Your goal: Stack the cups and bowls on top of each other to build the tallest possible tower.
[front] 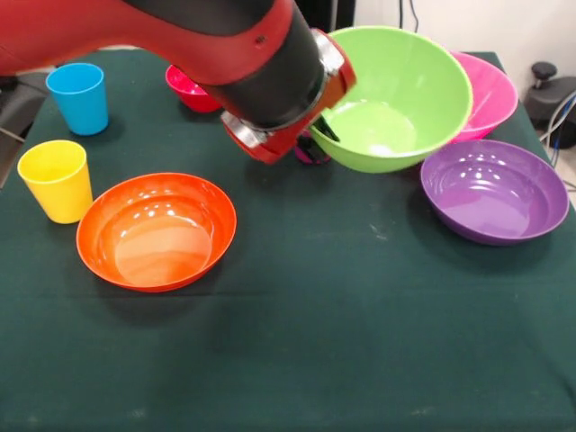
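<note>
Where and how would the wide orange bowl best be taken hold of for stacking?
Probably by its rim. The orange bowl sits upright and open on the table, too wide to span, so one finger inside and one outside the thin wall seems best, coming down from above. The side facing the bare middle of the table looks safest, since the yellow cup stands close on the opposite side.

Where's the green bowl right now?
In the front view the green bowl is upper right of centre, tilted up off the cloth at the arm's end, in front of the pink bowl and behind the purple bowl.
</note>
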{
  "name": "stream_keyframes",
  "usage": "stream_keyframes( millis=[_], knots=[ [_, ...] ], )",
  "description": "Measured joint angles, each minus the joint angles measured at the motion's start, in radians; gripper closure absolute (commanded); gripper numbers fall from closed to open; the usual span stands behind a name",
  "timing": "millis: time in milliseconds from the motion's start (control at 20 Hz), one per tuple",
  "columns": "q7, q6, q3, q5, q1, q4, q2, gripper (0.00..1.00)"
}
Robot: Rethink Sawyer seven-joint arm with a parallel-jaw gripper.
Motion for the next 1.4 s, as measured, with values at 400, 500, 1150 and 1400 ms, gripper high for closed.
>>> stream_keyframes(
  millis=[400,500,1150,1400],
  knots=[
    [-0.07,0.059,-0.001,-0.069,-0.031,0.005,-0.035,1.0],
    [-0.08,0.059,-0.004,-0.077,-0.045,0.023,-0.046,1.0],
    [-0.086,0.059,-0.012,-0.087,-0.121,0.183,-0.175,1.0],
    [-0.086,0.058,-0.012,-0.059,-0.164,0.304,-0.268,1.0]
  ],
)
